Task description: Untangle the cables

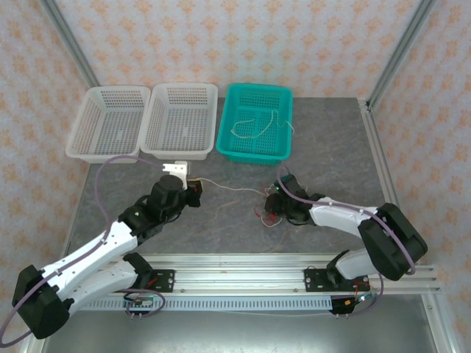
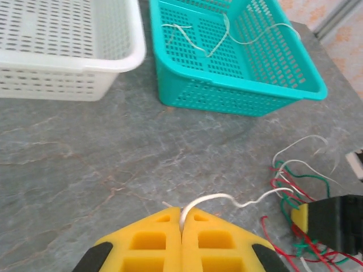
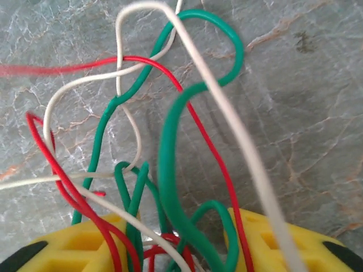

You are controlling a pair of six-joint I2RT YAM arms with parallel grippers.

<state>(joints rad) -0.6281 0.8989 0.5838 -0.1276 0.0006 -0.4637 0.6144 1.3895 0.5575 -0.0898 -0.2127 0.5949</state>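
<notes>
Smooth, glossy plastic coating on the cables [image 3: 168,170] at the right gripper [image 3: 181,243]. Matt yellow plastic on fingers [image 2: 150,241] of the left gripper [image 2: 181,218]. Ahead of it, matt, stone-like table top [image 2: 85,153]; perforated, slightly shiny plastic of teal basket [image 2: 238,96] and white basket [image 2: 68,79].

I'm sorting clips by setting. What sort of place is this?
Probably a robot lab test cell: aluminium frame posts, patterned backdrop walls, and plastic baskets on a grey stone-look table.

Bright even light, nearest cables [image 3: 168,170] blurred
</notes>
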